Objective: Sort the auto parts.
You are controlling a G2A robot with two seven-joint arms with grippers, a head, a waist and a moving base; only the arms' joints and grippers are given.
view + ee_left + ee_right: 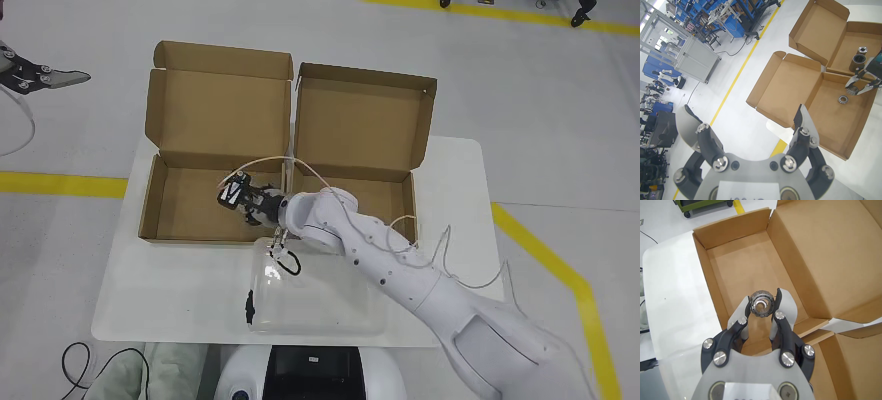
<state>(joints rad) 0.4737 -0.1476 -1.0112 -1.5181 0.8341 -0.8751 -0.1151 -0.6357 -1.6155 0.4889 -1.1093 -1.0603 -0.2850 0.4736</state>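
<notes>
The right gripper (pixel 762 303) pinches the ribbed steel ring bearing (pixel 761 312) above the floor of the open brown cardboard box (pixel 702 262) on the white counter (pixel 674 275); best lower it flat, near the matching bearing (pixel 843 99) lying there, before releasing, so it neither drops nor rolls.

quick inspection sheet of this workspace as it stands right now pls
surface: white table, with a clear tray in front of the boxes
job's things: two open cardboard boxes side by side. The bearing box holds one loose bearing. The sleeve box holds two upright metal sleeves.
clutter: clear tray near the robot, holding small dark parts too small to identify
grippers: right gripper shut on the held bearing over the bearing box; left gripper open, holding nothing, away from the boxes
cables: thin white cables along the arm; black cable on the floor
surroundings: yellow floor lines, workshop racks
</notes>
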